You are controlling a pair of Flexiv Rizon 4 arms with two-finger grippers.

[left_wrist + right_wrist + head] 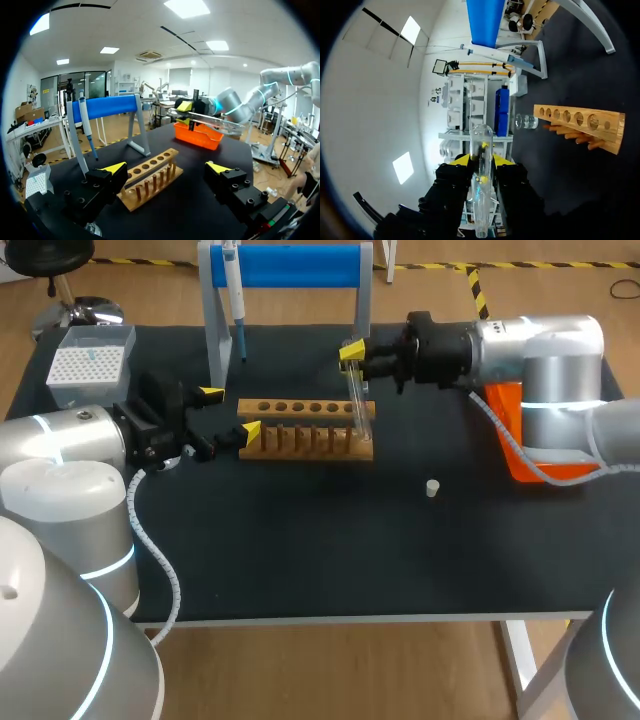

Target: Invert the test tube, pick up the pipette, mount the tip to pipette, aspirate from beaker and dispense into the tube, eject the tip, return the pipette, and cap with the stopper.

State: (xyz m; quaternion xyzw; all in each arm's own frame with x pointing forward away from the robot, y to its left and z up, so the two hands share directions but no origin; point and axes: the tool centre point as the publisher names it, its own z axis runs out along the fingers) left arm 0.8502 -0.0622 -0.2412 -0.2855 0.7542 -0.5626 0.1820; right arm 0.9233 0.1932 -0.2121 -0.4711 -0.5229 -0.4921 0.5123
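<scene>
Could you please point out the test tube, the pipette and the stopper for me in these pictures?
test tube (pixel 358 400), head view, middle of its glass body.
pipette (pixel 237 305), head view, upper part of its shaft.
stopper (pixel 432 488), head view, middle of its pale body.

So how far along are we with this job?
Early. No step looks finished. In hand: the right gripper is shut on the clear glass test tube at the right end of the wooden tube rack, which is the inverting step. Left to do: the slim white-and-blue pipette hangs on its blue-barred stand, the left gripper is open and empty, and the small white stopper lies loose on the black table.
</scene>
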